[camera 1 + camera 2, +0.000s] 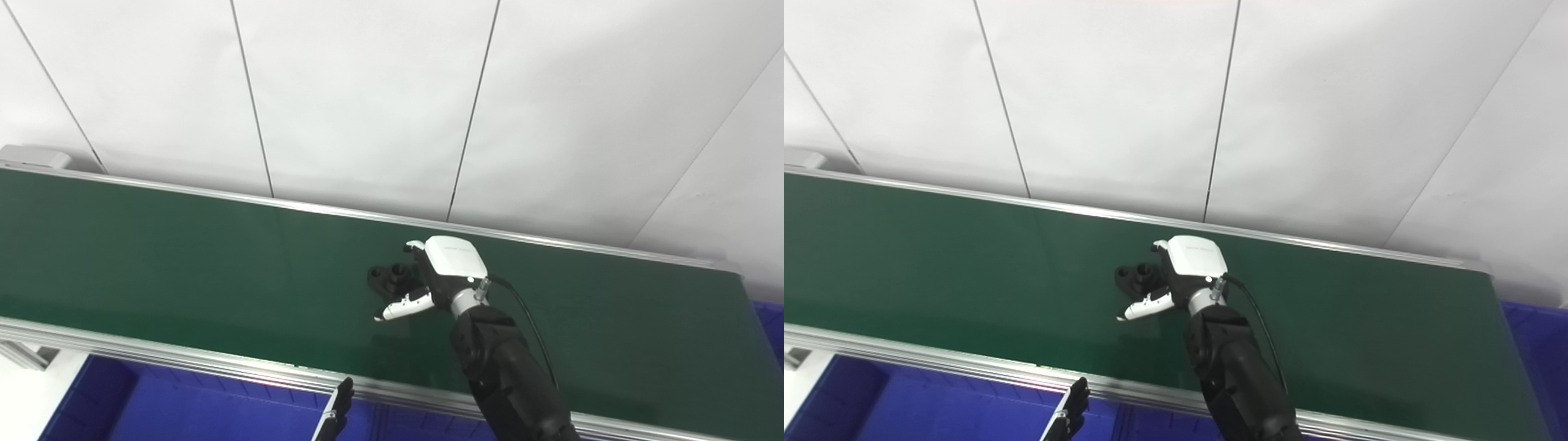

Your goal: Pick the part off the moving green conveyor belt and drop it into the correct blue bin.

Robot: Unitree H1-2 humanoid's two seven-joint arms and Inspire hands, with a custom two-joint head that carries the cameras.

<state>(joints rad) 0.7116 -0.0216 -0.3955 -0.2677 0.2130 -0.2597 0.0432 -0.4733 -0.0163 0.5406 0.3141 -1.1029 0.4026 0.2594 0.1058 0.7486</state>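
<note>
Left hand (335, 410): I see only its dark fingertips at the bottom edge, a bit left of the middle. I cannot tell if it is open or closed.
Blue bin (184, 404): it fills the lower left of the frame, just under the near rail. My left hand sits over it.
Near rail (184, 358): a silver strip along the near side of the belt.
Right arm (508, 380): black, coming up from the bottom, right of the middle, and reaching out over the belt.
Green conveyor belt (153, 263): this is the surface that carries the part. It runs across the whole frame, from the left edge to the right.
Right hand (438, 275): white on the back, low over the middle of the belt. Its fingers are spread apart, with the thumb sticking out to the lower left. It has no hold of anything that I can see.
Part (389, 278): small and black, lying on the belt in the middle of the frame. It is right at my right hand's fingers, between fingers and thumb. I cannot tell if they touch it.
Second blue bin (768, 324): a bit of it shows at the right edge.
Wall (367, 104): white panels across the top of the frame, behind the belt.
</note>
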